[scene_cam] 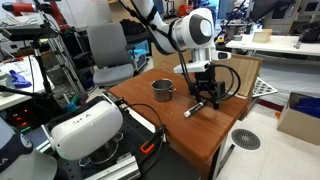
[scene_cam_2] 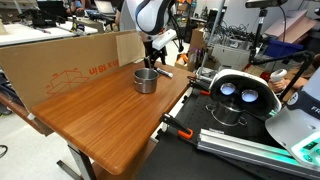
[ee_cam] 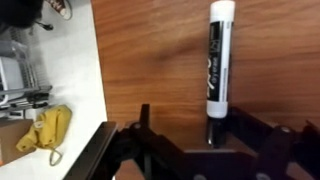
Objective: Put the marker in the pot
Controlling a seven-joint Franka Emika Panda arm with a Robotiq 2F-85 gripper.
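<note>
The marker (ee_cam: 218, 60) lies flat on the wooden table, mostly white body with a black label and a black near end. In an exterior view it shows as a mostly white stick (scene_cam: 194, 108) beside the gripper. My gripper (ee_cam: 205, 128) is low over the table and open, and the marker's near end lies between the two fingers. The gripper also shows in both exterior views (scene_cam: 204, 95) (scene_cam_2: 158, 60). The pot (scene_cam: 162, 90) (scene_cam_2: 146, 80), small, round and steel, stands upright on the table, a short way from the gripper. The pot is out of the wrist view.
A cardboard box (scene_cam_2: 90, 60) stands along the table's back. A large white rounded housing (scene_cam: 85, 125) (scene_cam_2: 240, 95) sits at one end. An orange clamp (scene_cam: 148, 147) grips the table edge. The table edge (ee_cam: 97, 80) is close, and a yellow object (ee_cam: 45, 130) lies on the floor.
</note>
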